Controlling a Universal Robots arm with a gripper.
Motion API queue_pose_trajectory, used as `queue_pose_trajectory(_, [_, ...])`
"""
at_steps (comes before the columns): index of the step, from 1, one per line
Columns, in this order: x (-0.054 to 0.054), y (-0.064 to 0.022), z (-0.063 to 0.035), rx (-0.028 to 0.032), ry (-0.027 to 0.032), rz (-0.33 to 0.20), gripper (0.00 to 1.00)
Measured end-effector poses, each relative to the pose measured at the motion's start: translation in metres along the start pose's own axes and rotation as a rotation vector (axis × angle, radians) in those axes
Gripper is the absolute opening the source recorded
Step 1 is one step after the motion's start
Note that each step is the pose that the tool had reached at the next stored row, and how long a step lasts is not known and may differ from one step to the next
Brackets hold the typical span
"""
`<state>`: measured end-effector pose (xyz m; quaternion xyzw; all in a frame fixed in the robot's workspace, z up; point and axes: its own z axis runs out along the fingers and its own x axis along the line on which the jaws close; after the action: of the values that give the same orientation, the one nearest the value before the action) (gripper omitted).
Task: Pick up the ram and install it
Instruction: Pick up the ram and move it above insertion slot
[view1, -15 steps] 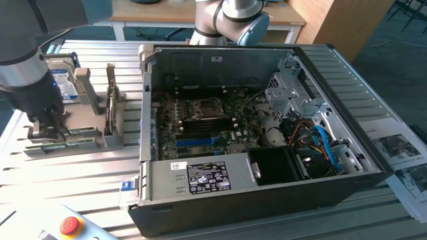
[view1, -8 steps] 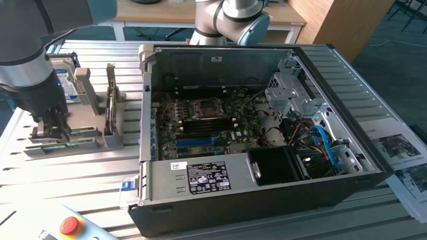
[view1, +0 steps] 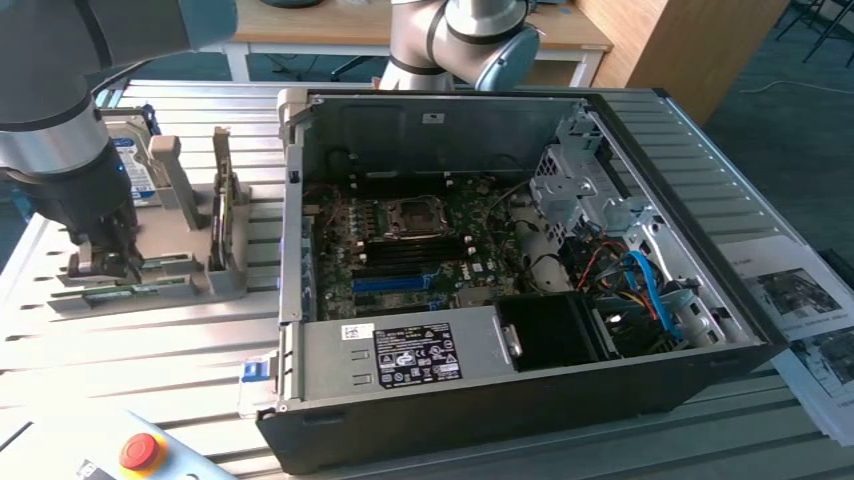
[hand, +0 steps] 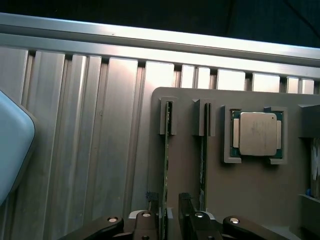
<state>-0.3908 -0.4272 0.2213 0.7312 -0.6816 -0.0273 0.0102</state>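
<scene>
At the exterior view's left, my arm (view1: 60, 170) stood over the grey holder (view1: 200, 280) on the slotted counter (view1: 134, 370). My fingers (hand: 184, 205) were partly open, one on each side of the ram (hand: 167, 160), and gripped nothing. The ram stood on edge in its holder slot and ran through the gap between them; I could not tell whether either finger touched it. Just beside it stood a second green stick (hand: 204, 155), also on edge. Past that a processor (hand: 257, 134) lay flat in its recess. Toward the exterior view's right sat the open computer case (view1: 534, 400), its motherboard (view1: 400, 240) showing blue slots (view1: 394, 283). Printed sheets (view1: 801, 300) lay at the far right.
</scene>
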Motion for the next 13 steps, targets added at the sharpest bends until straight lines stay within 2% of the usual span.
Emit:
queue_pose_trajectory(5, [-0.0001,-0.0001,0.0007,0.0001,-0.0001,0.0,0.3])
queue_pose_trajectory(13, [0.0002,-0.0005,0.0083,0.0001,0.0,0.0,0.3])
